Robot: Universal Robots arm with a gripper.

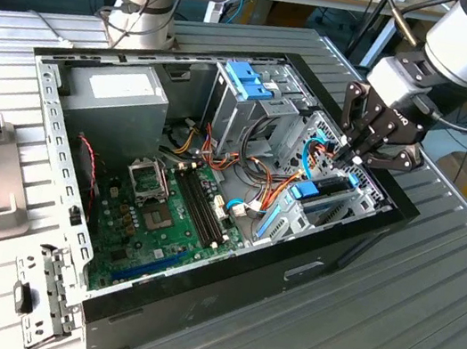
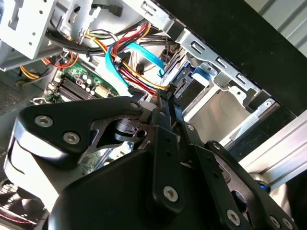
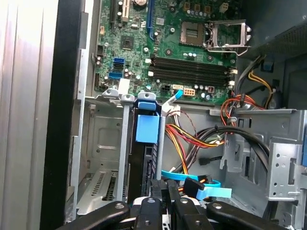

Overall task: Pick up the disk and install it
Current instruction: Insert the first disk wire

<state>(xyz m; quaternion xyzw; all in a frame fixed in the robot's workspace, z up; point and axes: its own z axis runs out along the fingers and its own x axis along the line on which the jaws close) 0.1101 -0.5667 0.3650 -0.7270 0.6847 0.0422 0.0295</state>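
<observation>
Gripper (image 1: 351,156) low over the drive cage (image 1: 372,197) at the front end of the open computer case (image 1: 290,266), toward the exterior view's right. Fingers drawn together to a narrow slit in both wrist views (image 2: 165,98) (image 3: 164,184) — nearly closed, most likely with something thin between them. Tips down at the upper edge of the disk (image 1: 335,191); touching it or just above, cannot tell.

Disk standing on edge inside the cage, seen in the first wrist view as a dark slab (image 3: 143,167) between two upright metal rails, with a light-blue plastic tab (image 3: 146,128) at its far end. Beside it, an open bay of bare metal (image 3: 103,143) against the black case wall.

On the cage's other side, a bundle of red, yellow, orange and black cables (image 3: 192,139), with a flat blue data cable (image 3: 211,189) crossing just by the fingertips. Beyond, the green motherboard (image 1: 148,223) flat on the case floor, its processor socket bare. Grey power-supply box (image 1: 111,99) in the far corner, well apart from the gripper — and a second cage with blue tabs (image 1: 250,82) at the back wall. Case itself resting on a ribbed metal table (image 1: 422,334).
</observation>
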